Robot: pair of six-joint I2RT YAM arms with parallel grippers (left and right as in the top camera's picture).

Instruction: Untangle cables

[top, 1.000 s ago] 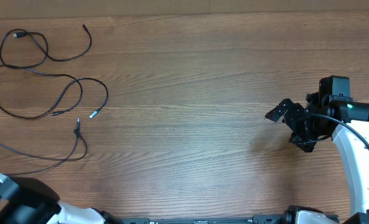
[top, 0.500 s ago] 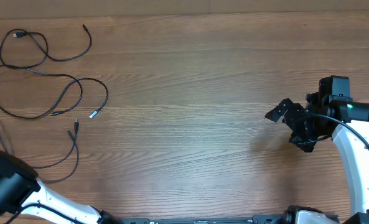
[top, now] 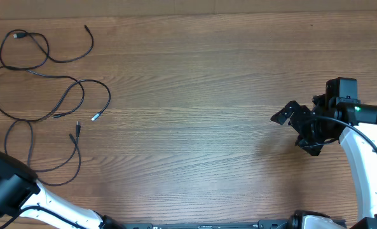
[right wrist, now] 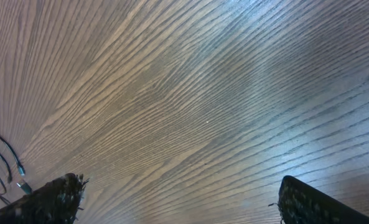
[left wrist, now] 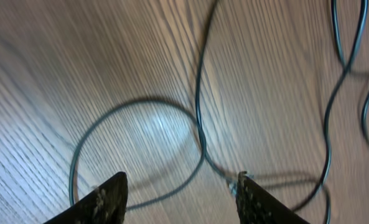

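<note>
A: Start with the overhead view. Where are the thin black flexible cables [top: 48, 76]?

B: They are spread in loose loops over the far-left part of the brown wood-grain table [top: 194, 76]. One runs along the upper left corner. A second makes a wide loop below it and ends in a small silver-tipped plug [top: 94, 117]. A third has a small dark plug end [top: 71, 135] just below that tip, and its cord curls down toward the white-and-black left arm [top: 10, 191] at the bottom-left corner.

A: And the grippers from up there?

B: The black right gripper [top: 297, 132] sits at the far right, well apart from the cables, with its jaws spread and nothing between them. The left arm's fingers lie beyond the left edge of this view, so I cannot tell their state from above.

A: What does the left wrist view show?

B: The left gripper [left wrist: 183, 202] has its two dark fingers [left wrist: 106, 202] apart at the bottom edge, clamped on nothing. A round loop of black cord [left wrist: 200, 112] lies on the wood just above and between them. The cord passes right beside the right-hand fingertip, but whether it touches is unclear. More black strands [left wrist: 333, 106] wind down the right side.

A: And the right wrist view?

B: The right gripper [right wrist: 184, 202] is wide apart, with one fingertip [right wrist: 53, 199] in each lower corner. Only bare wood grain lies between them.
</note>
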